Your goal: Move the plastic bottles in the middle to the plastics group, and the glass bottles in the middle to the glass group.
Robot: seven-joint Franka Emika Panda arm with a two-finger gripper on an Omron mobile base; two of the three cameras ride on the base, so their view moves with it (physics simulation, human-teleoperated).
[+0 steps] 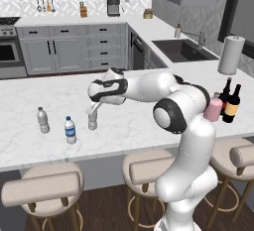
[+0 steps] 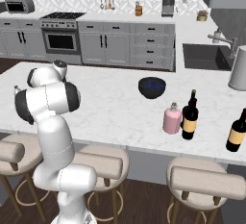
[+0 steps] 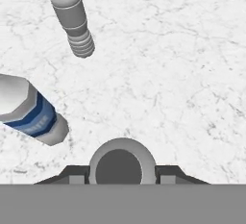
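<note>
1. Clamped on a grey bottle (image 1: 92,121), my claw (image 1: 93,112) holds it upright on the counter (image 1: 149,126).
2. Blue-label bottle (image 1: 70,130) and clear bottle (image 1: 43,120) stand just left.
3. Pink bottle (image 1: 214,107), wine bottle (image 1: 231,104) and black bottle (image 1: 225,92) cluster far right.

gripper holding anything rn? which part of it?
Yes: the gripper is shut on the clear greyish water bottle, fingers at its top, around the cap end. The bottle stands upright on the counter, near the blue-labelled bottle.
</note>
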